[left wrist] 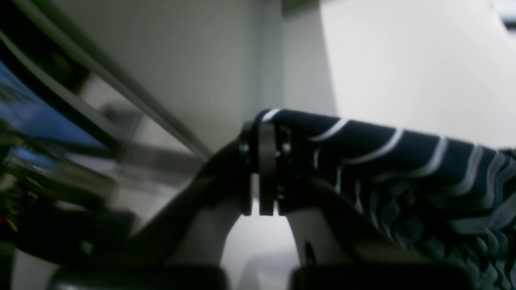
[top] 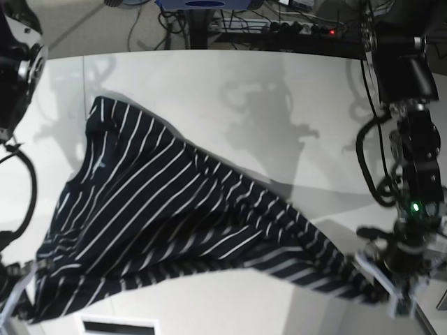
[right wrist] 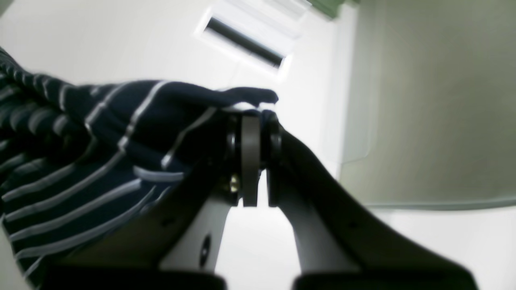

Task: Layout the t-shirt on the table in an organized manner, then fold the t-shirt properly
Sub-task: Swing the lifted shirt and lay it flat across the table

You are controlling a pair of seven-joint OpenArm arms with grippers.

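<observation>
Left wrist view: left gripper (left wrist: 266,177) at frame centre, jaws pressed together, pinching an edge of the t-shirt (left wrist: 403,161). Dark striped cloth running off to the right and lower right, bunched into ripples low down. Only a narrow strip of hem visible between the jaws, so likely to slip free under a hard pull.

Right wrist view: right gripper (right wrist: 252,161) at centre, jaws closed on another edge of the t-shirt (right wrist: 100,161). Fabric trailing to the left of the frame, a small tongue of cloth poking past the jaw tips at upper centre. Again a shallow bite; a jerk or uneven tension probably enough to lose it.

Base view: t-shirt (top: 160,223) stretched diagonally across the table (top: 230,91), from upper left down to lower right. Left gripper (top: 391,296) at lower right holding one end; right gripper (top: 14,300) at the lower-left corner, mostly cut off by the frame. Cloth twisted and creased along the lower edge, not flat. Risk: laid down in this state, folds trapped underneath and a crooked layout; too wide a pull by either arm, one corner dropped; lower edge close to the near table rim, possibly sliding off.
</observation>
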